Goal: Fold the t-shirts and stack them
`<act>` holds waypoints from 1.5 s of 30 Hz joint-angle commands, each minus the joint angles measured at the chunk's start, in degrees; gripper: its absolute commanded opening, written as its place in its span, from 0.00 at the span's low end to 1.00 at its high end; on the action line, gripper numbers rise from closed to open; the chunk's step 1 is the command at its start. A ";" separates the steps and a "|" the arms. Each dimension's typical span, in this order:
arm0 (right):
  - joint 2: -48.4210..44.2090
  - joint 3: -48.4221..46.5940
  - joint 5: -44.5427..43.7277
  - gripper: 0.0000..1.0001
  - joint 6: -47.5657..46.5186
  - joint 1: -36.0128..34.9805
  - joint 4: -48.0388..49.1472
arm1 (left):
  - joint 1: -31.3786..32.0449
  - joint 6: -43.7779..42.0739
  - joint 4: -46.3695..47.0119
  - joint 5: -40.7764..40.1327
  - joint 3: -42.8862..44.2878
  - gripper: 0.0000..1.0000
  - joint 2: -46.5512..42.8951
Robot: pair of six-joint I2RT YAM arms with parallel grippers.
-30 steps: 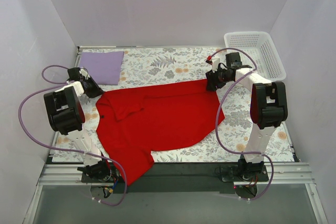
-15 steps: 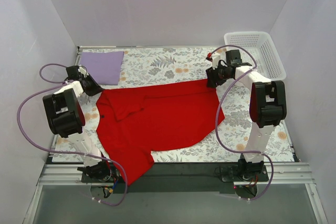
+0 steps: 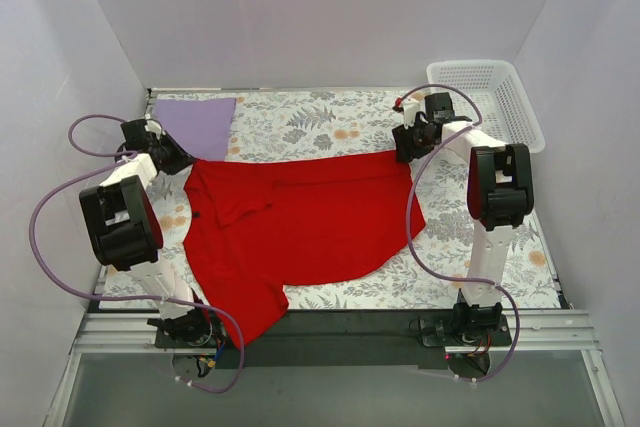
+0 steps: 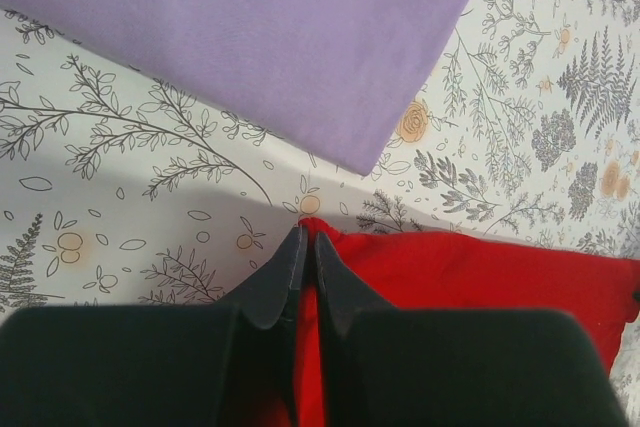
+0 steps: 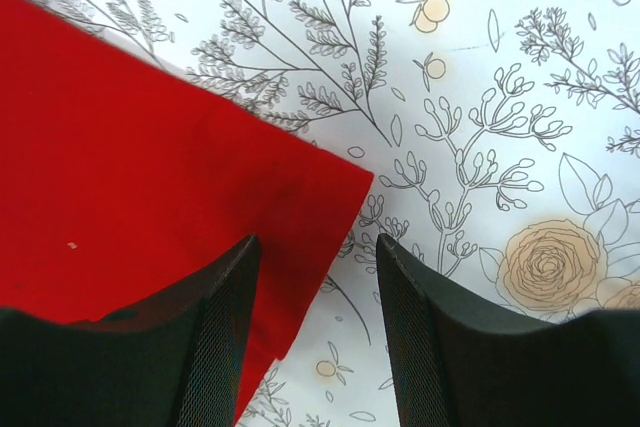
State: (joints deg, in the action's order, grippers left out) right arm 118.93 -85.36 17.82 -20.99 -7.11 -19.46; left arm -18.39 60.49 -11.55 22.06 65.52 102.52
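Floral desk (image 3: pixel 300 112) bears a creased red t-shirt (image 3: pixel 300 227); left claw (image 4: pixel 308 237) pinches one corner; right claw (image 5: pixel 318 247) gapes astride another; lavender t-shirt (image 3: pixel 195 125) lies folded flat.

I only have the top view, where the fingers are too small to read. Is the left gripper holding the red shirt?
Observer: Yes, the left gripper is shut on a corner of the red t-shirt.
Operator: And the right one?
Observer: The right gripper is open, one finger over the red cloth, the other over the tablecloth.
Operator: Is the lavender shirt touching that left corner?
Observer: No, the lavender t-shirt lies apart, bare tablecloth between.
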 commanded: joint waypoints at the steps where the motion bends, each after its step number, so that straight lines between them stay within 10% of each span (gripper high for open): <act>1: 1.91 -3.23 -1.83 0.57 1.48 -0.18 1.01 | 0.02 0.24 1.53 1.05 0.66 0.00 -3.56; 6: 3.85 -3.41 -0.60 0.48 2.01 -0.18 1.01 | -0.06 0.42 1.88 1.67 1.02 0.00 -3.73; 15: 5.52 -3.93 0.20 0.01 2.54 0.26 1.01 | 0.46 0.68 3.20 2.63 2.16 0.00 -4.87; 39: 12.37 -18.78 -7.10 0.10 3.07 0.17 3.03 | 2.84 1.91 -1.54 0.61 27.79 0.00 16.65; 45: 6.60 -17.91 -5.96 0.43 0.61 -1.15 3.03 | 3.10 2.00 -4.88 -4.13 33.98 0.44 14.56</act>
State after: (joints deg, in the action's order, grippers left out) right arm 130.85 -101.84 12.05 -18.83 -7.62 -17.39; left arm -15.31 62.81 -15.42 21.19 95.59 123.33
